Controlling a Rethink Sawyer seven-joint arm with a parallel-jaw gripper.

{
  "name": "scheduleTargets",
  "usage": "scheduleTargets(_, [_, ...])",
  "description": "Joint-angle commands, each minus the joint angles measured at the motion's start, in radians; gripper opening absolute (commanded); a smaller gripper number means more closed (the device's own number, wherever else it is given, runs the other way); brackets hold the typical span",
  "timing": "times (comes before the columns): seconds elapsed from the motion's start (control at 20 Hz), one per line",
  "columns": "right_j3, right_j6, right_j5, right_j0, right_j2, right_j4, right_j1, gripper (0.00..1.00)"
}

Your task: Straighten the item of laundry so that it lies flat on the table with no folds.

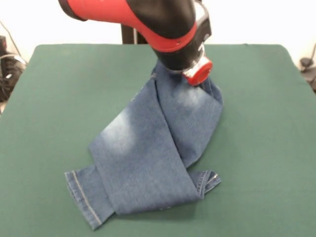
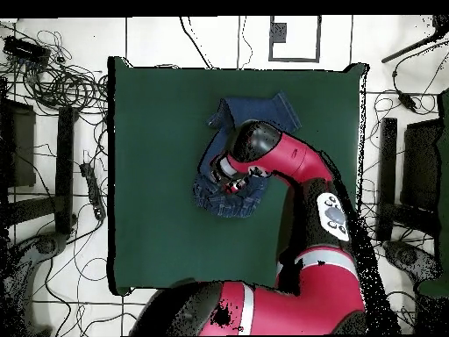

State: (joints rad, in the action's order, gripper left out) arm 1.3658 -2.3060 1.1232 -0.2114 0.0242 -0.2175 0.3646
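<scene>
- Where the red and black arm (image 1: 163, 24) comes down over the small blue denim jeans (image 1: 148, 153), the tool is hidden behind its wrist, so its opening cannot be told.
- The jeans are seen folded over themselves near the middle of the dark green felt-covered table (image 1: 59, 98), both hemmed cuffs lying nearest the front camera.
</scene>
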Motion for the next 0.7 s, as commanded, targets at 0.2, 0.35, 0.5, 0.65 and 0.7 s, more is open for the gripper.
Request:
scheduleTargets(0.2, [0.324, -0.126, 0.053, 0.08, -0.082, -0.097, 0.159, 0.0])
scheduleTargets(0.35, [0.367, -0.095, 0.09, 0.075, -0.085, -0.099, 0.209, 0.0])
scheduleTargets(0.5, [0.403, -0.132, 0.16, 0.086, -0.064, -0.106, 0.272, 0.0])
scheduleTargets(0.65, [0.402, -0.141, 0.181, 0.088, -0.058, -0.092, 0.282, 0.0])
scheduleTargets(0.7, [0.399, -0.132, 0.17, 0.087, -0.06, -0.083, 0.273, 0.0])
